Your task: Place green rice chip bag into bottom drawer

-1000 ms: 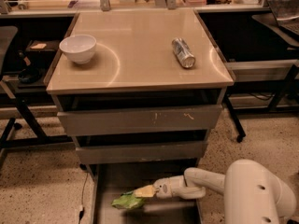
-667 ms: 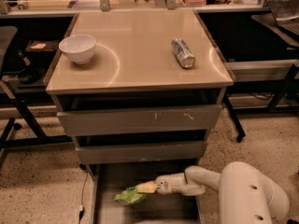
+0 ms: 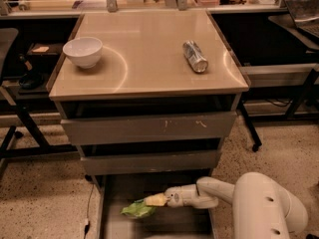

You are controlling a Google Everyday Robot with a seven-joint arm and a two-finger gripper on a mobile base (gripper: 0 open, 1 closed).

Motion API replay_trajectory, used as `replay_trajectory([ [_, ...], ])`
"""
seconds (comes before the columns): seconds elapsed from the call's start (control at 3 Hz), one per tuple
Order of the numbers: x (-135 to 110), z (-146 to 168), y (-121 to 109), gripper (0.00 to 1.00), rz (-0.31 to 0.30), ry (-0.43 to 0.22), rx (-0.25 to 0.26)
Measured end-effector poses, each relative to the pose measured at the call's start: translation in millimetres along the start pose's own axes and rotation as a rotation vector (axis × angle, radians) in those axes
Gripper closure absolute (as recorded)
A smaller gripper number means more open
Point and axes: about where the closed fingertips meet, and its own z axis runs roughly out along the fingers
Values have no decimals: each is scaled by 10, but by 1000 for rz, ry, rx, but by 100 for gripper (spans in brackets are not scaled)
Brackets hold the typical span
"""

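The green rice chip bag (image 3: 137,209) is a small crumpled bright-green bag low over the floor of the bottom drawer (image 3: 119,189), left of its middle. The drawer is pulled out below the two closed grey drawer fronts. My gripper (image 3: 155,200) reaches in from the right on a white arm (image 3: 214,193), its pale tip against the bag's right end. It is opening at the bag.
On the tan cabinet top stand a white bowl (image 3: 83,51) at the left and a silver can (image 3: 195,56) lying on its side at the right. My white base (image 3: 271,210) is at the lower right. Black table legs stand either side on speckled floor.
The arm has shifted slightly left and farther into the drawer, carrying the green bag with it. The bowl and can have not moved.
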Motion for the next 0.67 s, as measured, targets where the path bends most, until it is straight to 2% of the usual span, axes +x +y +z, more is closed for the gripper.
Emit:
replay_trajectory([
  [0.67, 0, 1, 0, 44, 0, 0, 0],
])
